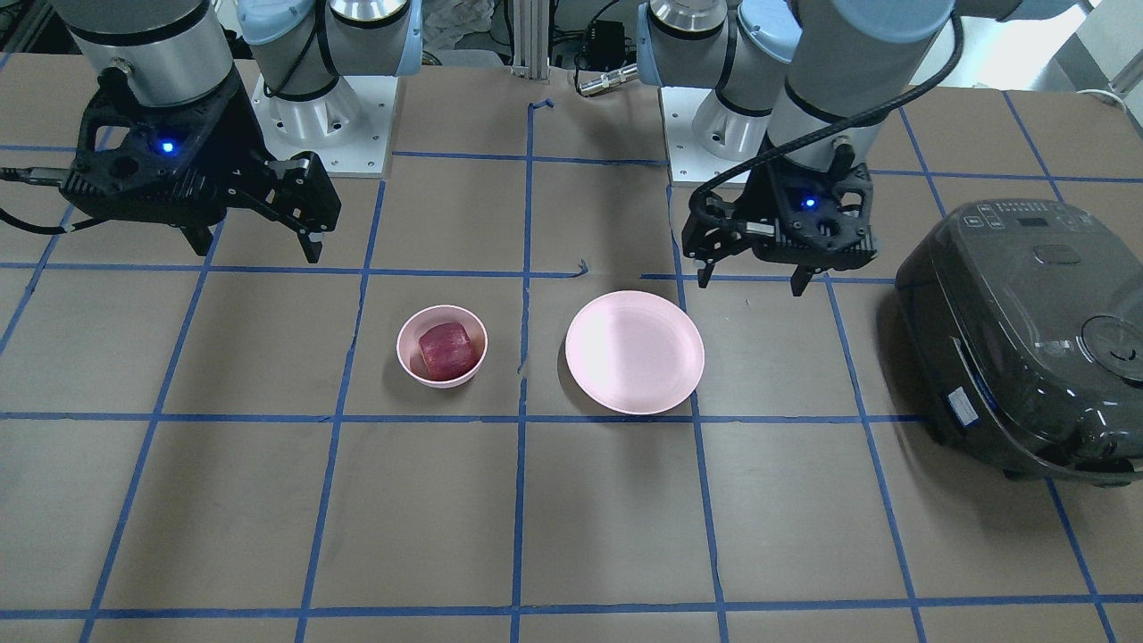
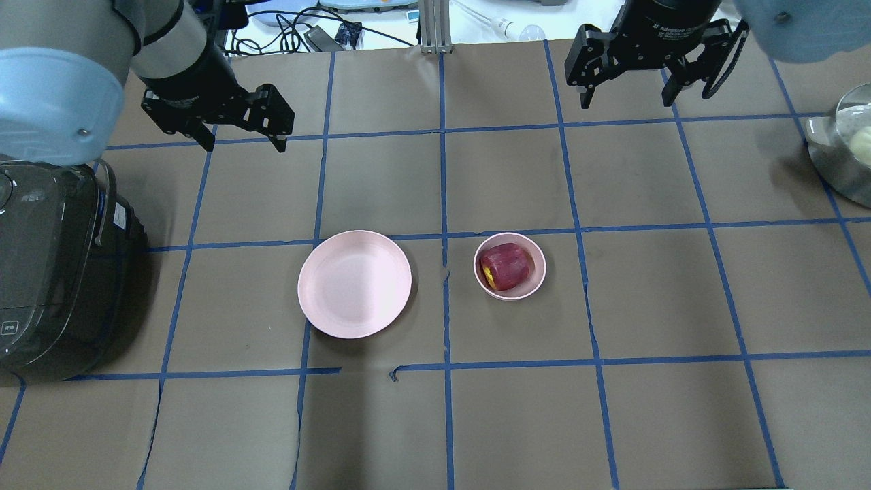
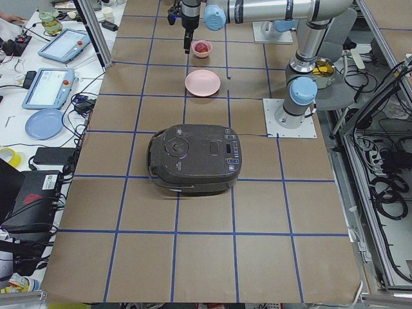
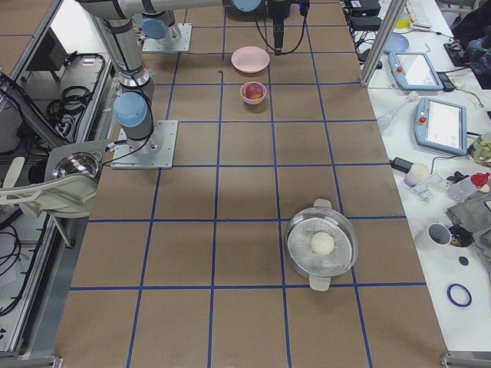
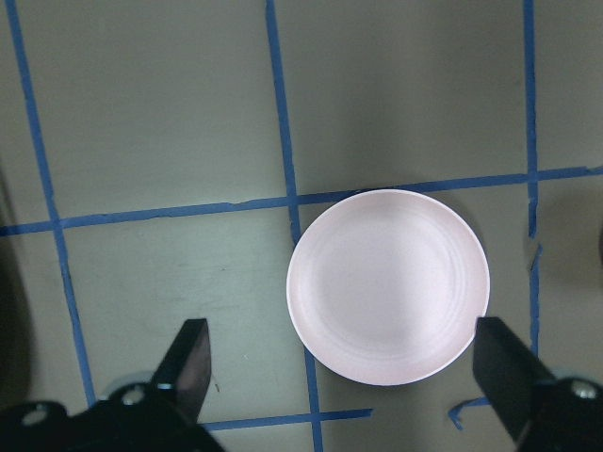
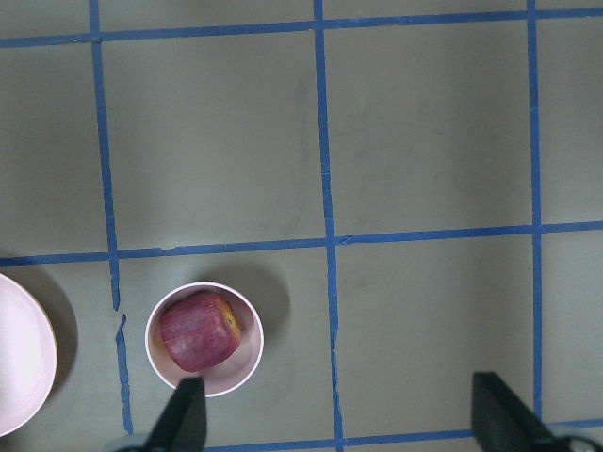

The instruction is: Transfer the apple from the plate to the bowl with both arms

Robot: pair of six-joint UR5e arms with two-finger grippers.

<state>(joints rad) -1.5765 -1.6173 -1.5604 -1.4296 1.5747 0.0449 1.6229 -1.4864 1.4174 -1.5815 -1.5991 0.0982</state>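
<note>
The dark red apple (image 2: 505, 265) lies inside the small pink bowl (image 2: 535, 275), right of the table's centre. The wide pink plate (image 2: 354, 284) stands empty beside it on the left. My left gripper (image 2: 243, 145) is open and empty, raised beyond the plate. In the left wrist view the plate (image 5: 388, 285) shows between its fingers (image 5: 188, 367). My right gripper (image 2: 627, 102) is open and empty, raised far beyond the bowl. The right wrist view shows the apple (image 6: 198, 330) in the bowl (image 6: 252, 356) at lower left.
A dark rice cooker (image 2: 47, 272) stands at the table's left end, near the left arm. A metal pot (image 2: 844, 150) with a pale ball in it sits at the right edge. Blue tape lines grid the brown table.
</note>
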